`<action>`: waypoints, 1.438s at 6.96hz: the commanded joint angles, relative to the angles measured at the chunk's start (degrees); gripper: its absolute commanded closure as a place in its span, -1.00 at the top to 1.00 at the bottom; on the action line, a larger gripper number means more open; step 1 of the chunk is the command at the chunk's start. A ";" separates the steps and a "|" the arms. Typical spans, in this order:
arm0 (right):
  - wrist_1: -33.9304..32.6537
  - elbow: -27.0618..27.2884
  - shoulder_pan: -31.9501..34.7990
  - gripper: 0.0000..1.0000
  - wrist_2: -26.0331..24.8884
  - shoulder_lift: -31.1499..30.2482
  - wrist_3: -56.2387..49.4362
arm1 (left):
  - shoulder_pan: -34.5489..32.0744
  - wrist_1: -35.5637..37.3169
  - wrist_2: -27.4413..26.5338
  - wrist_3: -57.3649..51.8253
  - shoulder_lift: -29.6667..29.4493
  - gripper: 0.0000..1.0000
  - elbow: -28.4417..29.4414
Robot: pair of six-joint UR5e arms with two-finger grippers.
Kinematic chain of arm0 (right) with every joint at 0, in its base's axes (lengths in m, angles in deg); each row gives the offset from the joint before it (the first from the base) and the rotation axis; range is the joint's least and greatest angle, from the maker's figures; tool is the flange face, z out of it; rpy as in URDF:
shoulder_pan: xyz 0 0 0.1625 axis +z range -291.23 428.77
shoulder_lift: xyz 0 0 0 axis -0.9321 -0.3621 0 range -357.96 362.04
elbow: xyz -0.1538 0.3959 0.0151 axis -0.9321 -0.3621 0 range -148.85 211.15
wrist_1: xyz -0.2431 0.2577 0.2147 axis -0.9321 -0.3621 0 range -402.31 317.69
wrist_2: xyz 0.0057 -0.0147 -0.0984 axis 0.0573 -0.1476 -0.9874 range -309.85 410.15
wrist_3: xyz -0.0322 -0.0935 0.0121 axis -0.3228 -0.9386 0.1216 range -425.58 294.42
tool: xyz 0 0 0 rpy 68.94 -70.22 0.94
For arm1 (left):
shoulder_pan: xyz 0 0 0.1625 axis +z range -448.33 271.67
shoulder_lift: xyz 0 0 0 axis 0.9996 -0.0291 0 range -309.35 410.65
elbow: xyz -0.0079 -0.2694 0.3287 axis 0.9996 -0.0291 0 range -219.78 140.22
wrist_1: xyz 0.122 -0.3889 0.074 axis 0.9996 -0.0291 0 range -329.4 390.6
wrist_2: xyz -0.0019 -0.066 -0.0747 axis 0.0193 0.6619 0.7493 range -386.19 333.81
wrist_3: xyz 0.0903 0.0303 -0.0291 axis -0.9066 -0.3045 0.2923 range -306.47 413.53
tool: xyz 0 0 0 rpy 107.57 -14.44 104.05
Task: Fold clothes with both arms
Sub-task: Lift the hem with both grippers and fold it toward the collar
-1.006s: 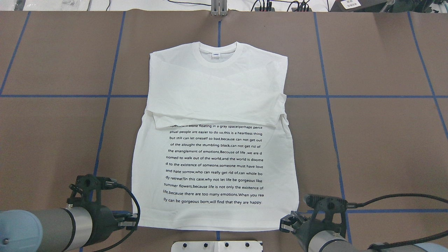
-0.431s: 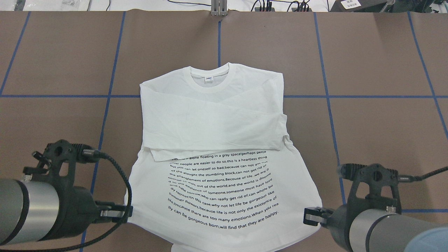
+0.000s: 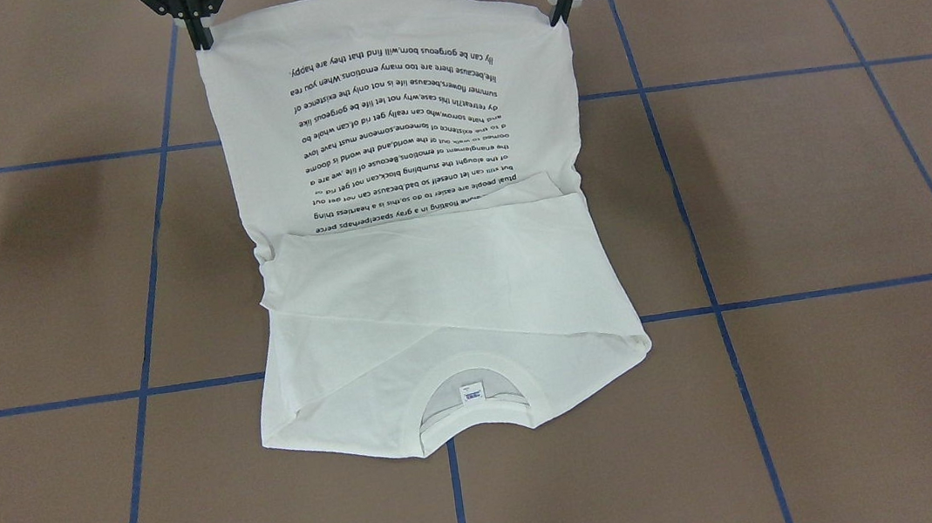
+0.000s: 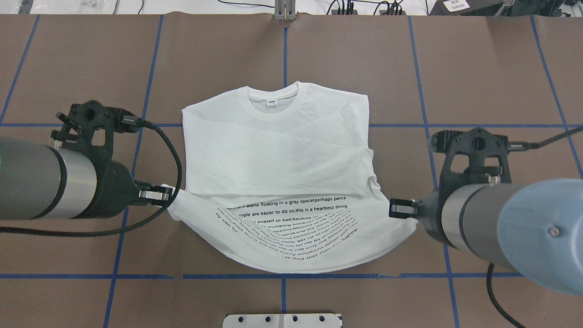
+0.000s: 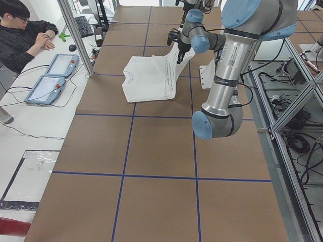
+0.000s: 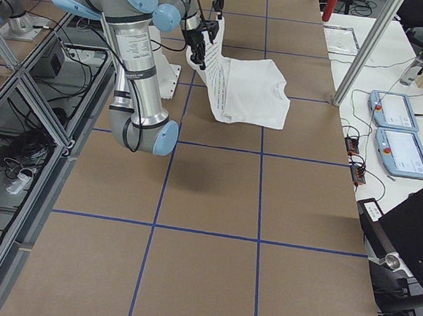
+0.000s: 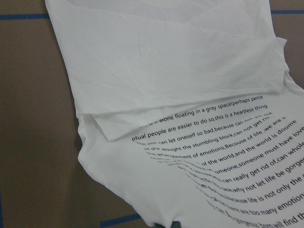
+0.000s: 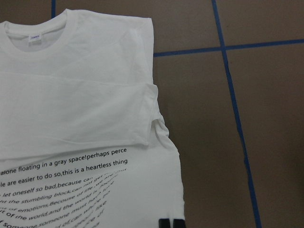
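Note:
The white long-sleeved T-shirt [image 4: 273,150] lies collar-far on the brown table, its sleeves folded across the chest and its block of black text [image 4: 287,228] facing up. My left gripper [image 4: 165,195] is shut on the hem's left corner. My right gripper [image 4: 397,208] is shut on the hem's right corner. Both hold the hem off the table, so the printed lower half hangs as a sagging sheet [image 3: 395,103] between them. In the front-facing view the left gripper [image 3: 557,16] and right gripper [image 3: 202,39] stand at the sheet's top corners. The collar [image 3: 471,397] stays flat.
A white metal pedestal base [image 4: 282,320] sits at the table's near edge, under the raised hem. Blue tape lines [image 4: 428,125] grid the brown table. In the exterior left view a seated person [image 5: 22,33] and two teach pendants [image 5: 50,75] are beyond the far edge.
Both grippers took the hem corners, first dragging the shirt toward the robot, then lifting the hem and carrying it forward toward the collar. The printed half now bows between them.

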 commanded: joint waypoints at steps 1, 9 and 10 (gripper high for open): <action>9.49 -13.74 12.54 -1.00 3.82 3.89 -8.44 | -7.40 -0.18 -0.11 -4.86 -4.07 -1.00 6.90; 41.71 -58.43 20.59 -1.00 5.33 12.59 -16.83 | -12.35 -33.81 -7.23 -8.92 -9.10 -1.00 49.25; 41.72 -58.62 19.46 -1.00 5.07 12.42 -16.74 | -12.00 -37.32 -7.93 -8.83 -9.19 -1.00 52.60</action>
